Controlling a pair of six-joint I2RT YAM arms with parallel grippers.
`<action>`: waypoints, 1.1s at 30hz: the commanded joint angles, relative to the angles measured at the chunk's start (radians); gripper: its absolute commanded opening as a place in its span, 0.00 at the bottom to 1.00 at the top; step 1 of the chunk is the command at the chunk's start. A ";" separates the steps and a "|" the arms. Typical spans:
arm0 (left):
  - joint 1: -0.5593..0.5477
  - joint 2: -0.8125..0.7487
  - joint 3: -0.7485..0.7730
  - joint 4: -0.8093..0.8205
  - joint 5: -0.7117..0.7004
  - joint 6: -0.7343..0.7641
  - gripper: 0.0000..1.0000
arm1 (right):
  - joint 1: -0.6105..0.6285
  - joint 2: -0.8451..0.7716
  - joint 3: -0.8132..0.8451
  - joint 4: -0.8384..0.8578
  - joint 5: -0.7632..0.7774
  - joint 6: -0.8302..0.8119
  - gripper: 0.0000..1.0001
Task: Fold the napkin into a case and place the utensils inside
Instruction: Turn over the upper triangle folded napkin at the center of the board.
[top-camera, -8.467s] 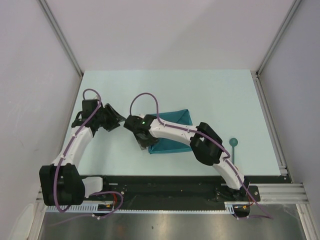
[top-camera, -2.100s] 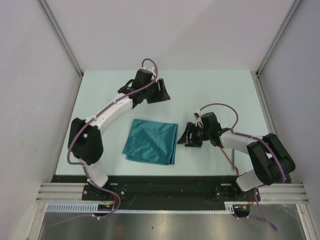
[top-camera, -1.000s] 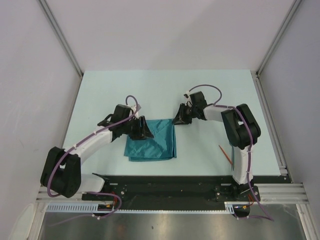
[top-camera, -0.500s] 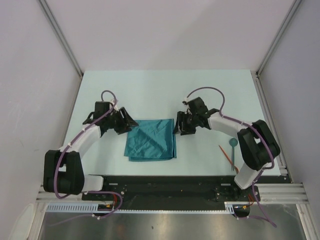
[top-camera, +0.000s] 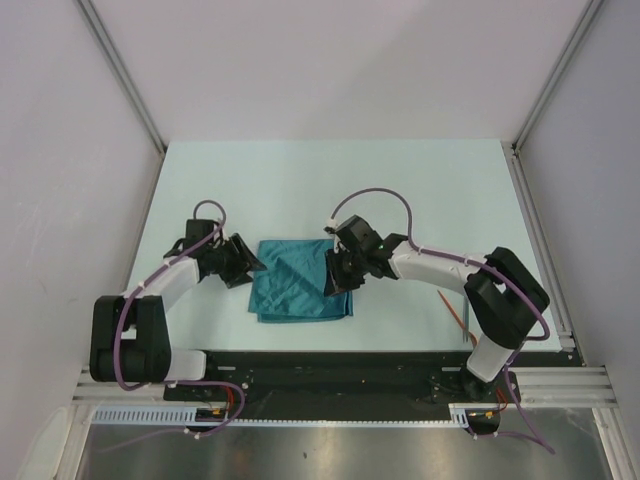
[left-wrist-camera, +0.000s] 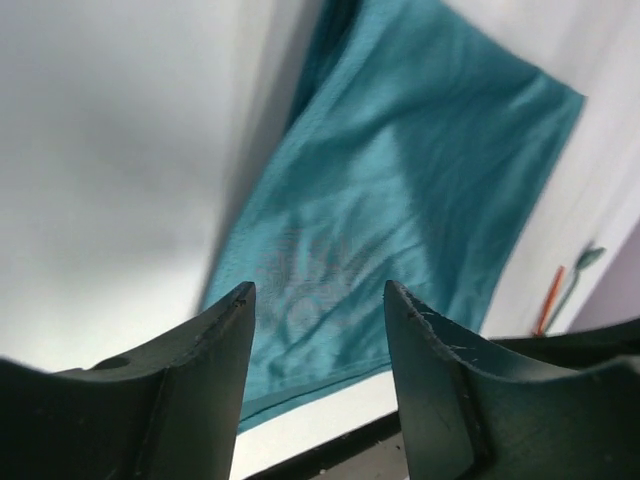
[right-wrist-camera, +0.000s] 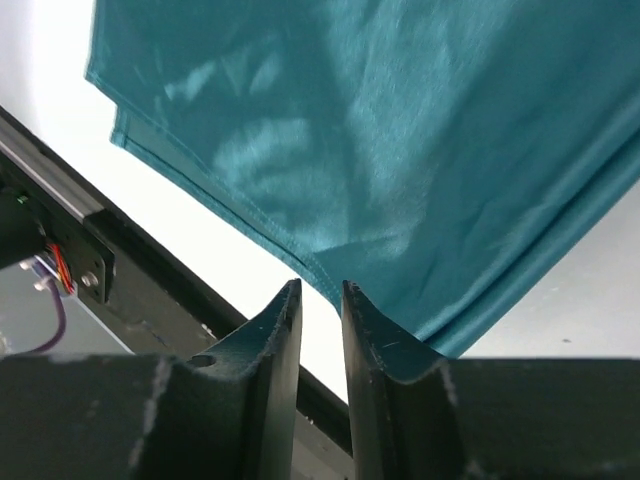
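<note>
Nearest you, the utensil (top-camera: 451, 309) lies on the table (top-camera: 420, 190), well right of the napkin (top-camera: 295, 285), a folded square and not yet a narrow case. Farther in, your right claw (top-camera: 337, 276) has slid from beside the cloth onto its right edge, clenched almost shut on nothing visible. Your left claw (top-camera: 243, 264), spread open, has drawn up to the left edge. Another fold looks next.
</note>
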 joint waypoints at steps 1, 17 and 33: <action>0.001 -0.051 -0.063 -0.037 -0.079 0.010 0.57 | 0.016 0.013 -0.023 -0.004 0.022 0.023 0.25; -0.001 -0.214 -0.123 -0.040 -0.060 0.021 0.56 | -0.001 -0.141 -0.132 -0.046 0.073 0.130 0.30; -0.001 -0.220 -0.123 -0.043 -0.024 0.026 0.54 | 0.017 -0.127 -0.182 -0.016 0.067 0.175 0.28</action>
